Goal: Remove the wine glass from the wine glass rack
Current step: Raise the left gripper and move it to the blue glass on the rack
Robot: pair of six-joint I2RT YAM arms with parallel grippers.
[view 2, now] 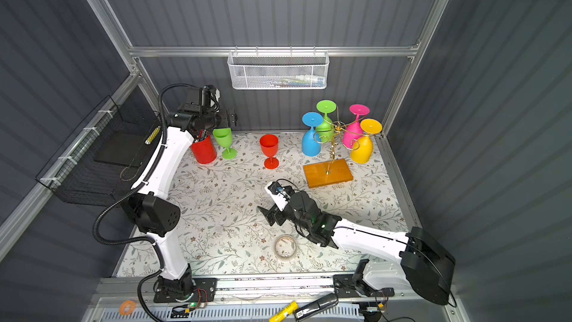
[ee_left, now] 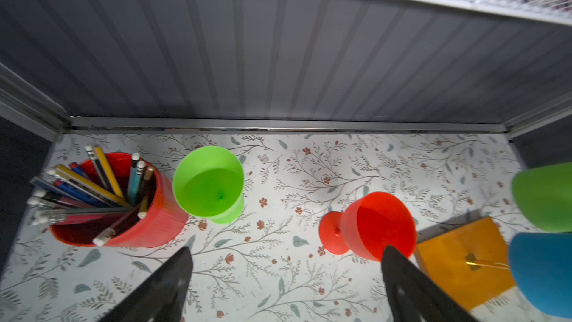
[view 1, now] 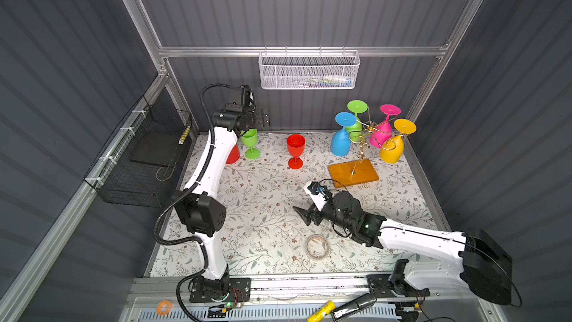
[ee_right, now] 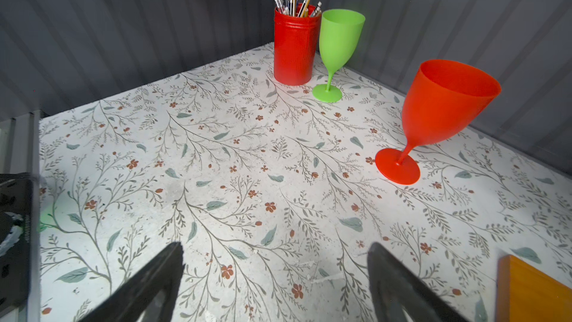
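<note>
Gold-wire wine glass rack [view 1: 343,176] holds four upside-down glasses in both top views: blue glass [view 1: 340,144], green glass [view 1: 356,127], pink glass [view 2: 353,134] and yellow glass [view 2: 362,150].

Left wrist view: the left gripper [ee_left: 286,249] is spread wide and empty. A standing red glass [ee_left: 380,224] is beside the rack's base [ee_left: 458,255], and a standing green glass [ee_left: 210,184] is farther off.

Right wrist view: the right gripper [ee_right: 276,244] is spread and empty, near the base corner.

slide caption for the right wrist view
Open right gripper over floral table; red glass and green glass stand upright.
</note>
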